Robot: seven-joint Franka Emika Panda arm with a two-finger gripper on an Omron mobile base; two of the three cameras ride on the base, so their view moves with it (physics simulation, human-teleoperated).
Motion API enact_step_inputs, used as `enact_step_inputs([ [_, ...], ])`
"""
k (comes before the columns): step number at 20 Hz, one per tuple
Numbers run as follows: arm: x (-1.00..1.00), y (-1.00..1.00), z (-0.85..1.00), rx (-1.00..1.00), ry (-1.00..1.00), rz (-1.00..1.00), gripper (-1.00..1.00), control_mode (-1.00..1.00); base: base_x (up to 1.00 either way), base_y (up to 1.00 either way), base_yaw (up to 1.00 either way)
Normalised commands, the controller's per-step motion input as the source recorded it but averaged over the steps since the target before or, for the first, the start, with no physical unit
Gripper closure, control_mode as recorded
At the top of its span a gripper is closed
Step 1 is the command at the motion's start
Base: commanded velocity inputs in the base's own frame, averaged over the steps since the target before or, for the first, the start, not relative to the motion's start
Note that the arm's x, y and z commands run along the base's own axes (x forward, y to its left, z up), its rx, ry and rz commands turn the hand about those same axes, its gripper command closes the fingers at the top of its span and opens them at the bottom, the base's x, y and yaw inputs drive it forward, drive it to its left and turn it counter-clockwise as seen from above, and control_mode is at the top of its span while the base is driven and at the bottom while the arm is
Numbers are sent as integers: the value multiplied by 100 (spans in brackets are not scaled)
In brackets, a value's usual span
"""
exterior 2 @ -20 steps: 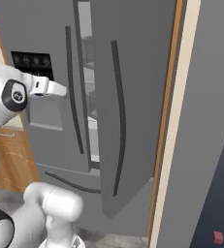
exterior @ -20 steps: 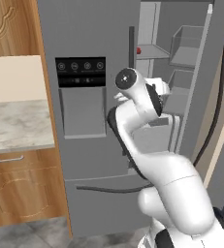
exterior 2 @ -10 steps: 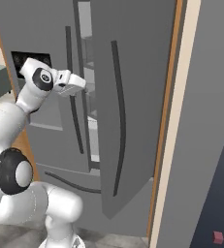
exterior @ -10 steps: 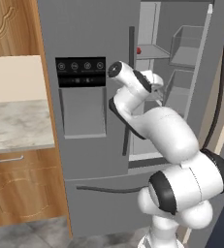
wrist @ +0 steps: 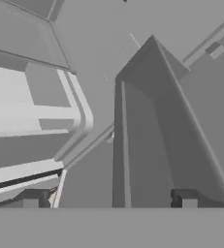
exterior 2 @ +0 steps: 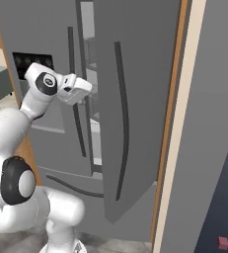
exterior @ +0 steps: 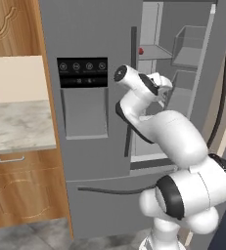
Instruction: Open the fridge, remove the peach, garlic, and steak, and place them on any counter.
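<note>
One fridge (exterior: 85,146) door stands ajar as my end effector (wrist: 108,198), fingers apart and empty, reaches past its edge toward the shelves; a small red item (exterior: 141,51) sits at a shelf's left edge.

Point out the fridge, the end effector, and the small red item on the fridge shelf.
fridge (exterior: 85,29): left base view, on the closed left door.
end effector (exterior 2: 86,90): right base view, at its front end.
small red item (exterior: 141,51): left base view, on its visible face.

Wood cabinets (exterior: 16,188) left, marble-look top (exterior: 16,127) above; beige wall (exterior: 14,78) behind; grey tile floor (exterior: 31,237).
</note>
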Motion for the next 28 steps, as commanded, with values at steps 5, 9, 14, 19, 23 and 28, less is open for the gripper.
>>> enact_step_inputs([
  [5,-91,-100,-44,0,2,-2,-100,-100,0,0,0],
  [9,-97,-100,-24,0,0,-3,-100,-100,0,0,0],
  [14,-68,-100,-2,0,0,0,-100,-100,0,0,0],
  [19,-94,36,0,7,-2,17,-100,-100,0,0,0],
  [23,-59,83,9,31,0,27,-100,-100,0,0,0],
  [28,-11,72,45,41,4,25,-100,-100,0,0,0],
])
